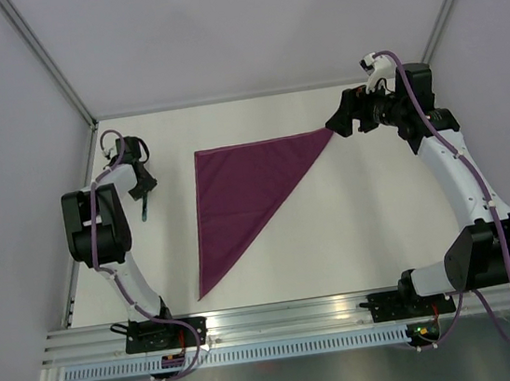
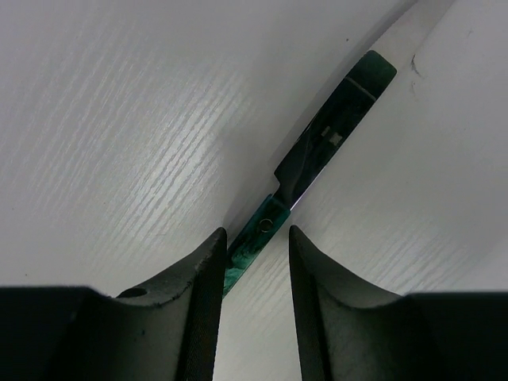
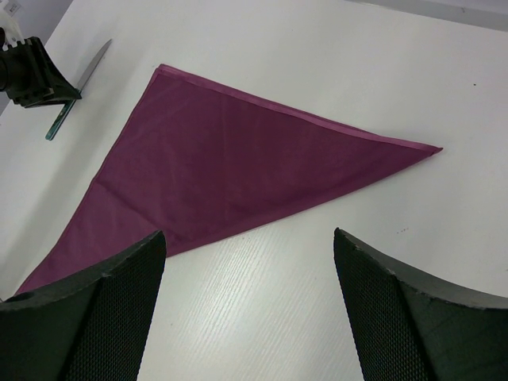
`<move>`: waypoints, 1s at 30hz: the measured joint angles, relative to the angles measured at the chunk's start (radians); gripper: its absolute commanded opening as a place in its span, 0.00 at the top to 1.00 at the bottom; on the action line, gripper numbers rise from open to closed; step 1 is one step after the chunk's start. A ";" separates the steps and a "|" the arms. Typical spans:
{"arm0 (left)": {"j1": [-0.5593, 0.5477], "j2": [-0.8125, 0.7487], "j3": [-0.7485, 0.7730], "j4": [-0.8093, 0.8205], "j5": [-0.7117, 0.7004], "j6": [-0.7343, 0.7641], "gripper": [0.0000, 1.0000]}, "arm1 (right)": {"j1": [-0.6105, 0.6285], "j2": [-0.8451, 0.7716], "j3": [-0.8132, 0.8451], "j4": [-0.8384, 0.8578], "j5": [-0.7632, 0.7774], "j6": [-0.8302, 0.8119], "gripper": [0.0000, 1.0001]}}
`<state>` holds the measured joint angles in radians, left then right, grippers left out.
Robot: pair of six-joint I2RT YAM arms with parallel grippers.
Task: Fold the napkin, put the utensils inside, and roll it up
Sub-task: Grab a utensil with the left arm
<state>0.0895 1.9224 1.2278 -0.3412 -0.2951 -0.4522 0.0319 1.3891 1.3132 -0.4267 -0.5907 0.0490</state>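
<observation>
While right fingers [image 3: 95,317] spread near napkin [image 3: 222,167] corner, left fingers [image 2: 190,317] stand apart astride knife [image 2: 333,135]

White table [image 1: 363,223] bears a triangular purple napkin [image 1: 236,188] and, seemingly, a knife [image 2: 325,139]

Folded napkin [image 1: 241,192] between two arms on a white table [image 1: 356,243].
The napkin lies flat as a triangle, with its long point toward 7 o'clock. The right gripper [image 1: 334,126] is just at its 2 o'clock corner. At 9 o'clock, apart from the cloth, the left gripper [image 1: 144,201] points down over a thin dark utensil [image 1: 143,214].
</observation>
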 measured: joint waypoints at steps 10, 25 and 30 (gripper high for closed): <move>0.000 0.027 0.042 -0.027 0.019 0.002 0.87 | 0.009 0.000 0.000 0.000 0.000 0.000 0.09; -0.004 0.030 0.069 -0.051 0.100 0.029 0.98 | 0.014 0.000 0.000 0.000 0.002 0.000 0.09; -0.064 -0.061 0.067 -0.073 0.125 0.089 0.98 | 0.019 0.001 0.000 0.000 0.003 0.000 0.09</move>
<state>0.0254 1.8618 1.2945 -0.4141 -0.1699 -0.3637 0.0509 1.3899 1.3132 -0.4263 -0.5873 0.0486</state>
